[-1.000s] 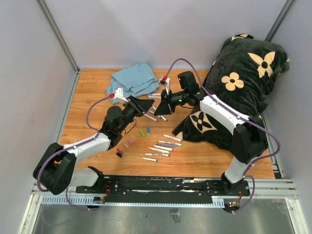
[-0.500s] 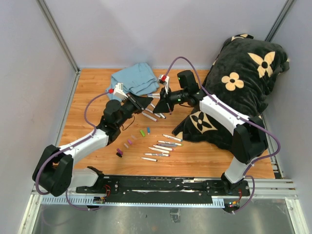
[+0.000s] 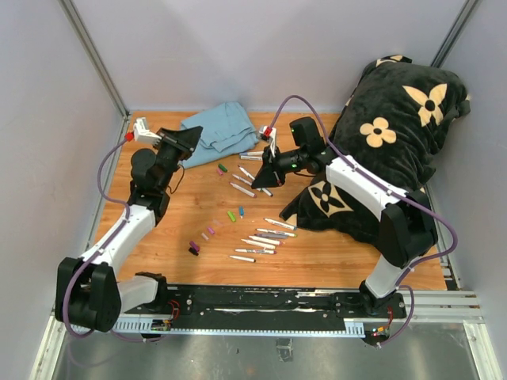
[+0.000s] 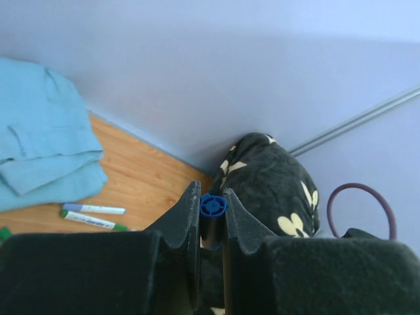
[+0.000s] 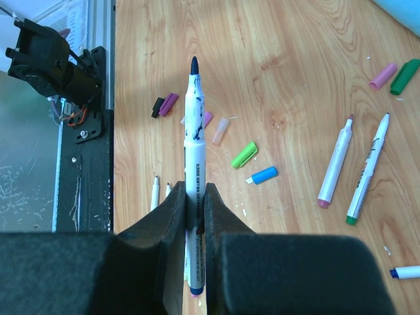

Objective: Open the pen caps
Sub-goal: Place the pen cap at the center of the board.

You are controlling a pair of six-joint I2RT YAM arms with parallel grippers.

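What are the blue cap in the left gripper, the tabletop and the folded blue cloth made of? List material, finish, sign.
Small round blue cap: probably hard plastic, smooth; moulded ribs inside. Orange-brown tabletop: wood or wood-look laminate, low sheen; visible grain. Folded light-blue cloth: soft fabric, matte; creases and limp folds.

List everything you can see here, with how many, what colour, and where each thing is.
loose pen caps: roughly eight, green, blue, pink, purple, scattered mid-table
blue cap: one, held up at far left
uncapped marker: one, white, dark tip, held mid-table
loose markers: about ten, white, two clusters
cloth: one, light blue, far edge
cushion: one, black, cream flowers, right
table: one, wood
left gripper: shut on blue cap
right gripper: shut on uncapped marker
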